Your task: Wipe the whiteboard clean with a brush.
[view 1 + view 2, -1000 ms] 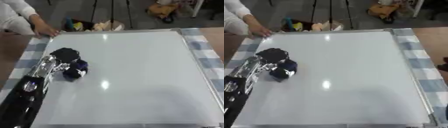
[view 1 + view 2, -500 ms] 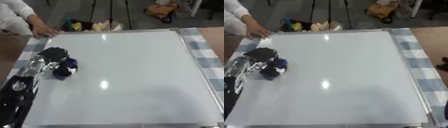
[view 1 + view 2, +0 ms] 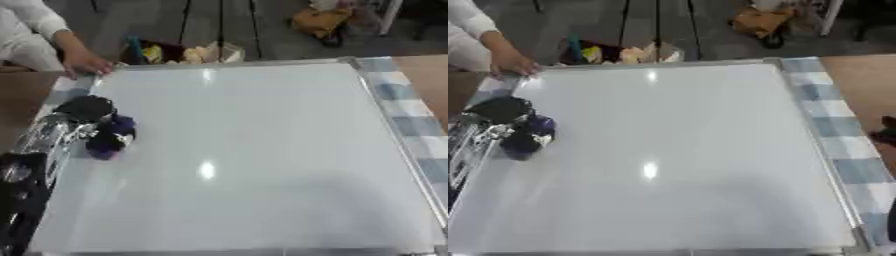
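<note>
Near the whiteboard's (image 3: 262,150) left edge, the dark blue brush (image 3: 110,138) sits on the board under the left hand (image 3: 86,111), whose fingers curl around it. That arm comes in from the lower left corner, silver and black. At the right edge a dark bit of the right hand (image 3: 884,134) shows, fingers unclear; a person's hand (image 3: 85,63) rests on the board's far left corner, above checked cloth (image 3: 409,115).

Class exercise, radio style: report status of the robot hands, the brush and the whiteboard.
Left robot hand shut on brush, near whiteboard left edge. Right robot hand partly seen at right edge. Board shows no marks. Person's hand on far-left corner.
</note>
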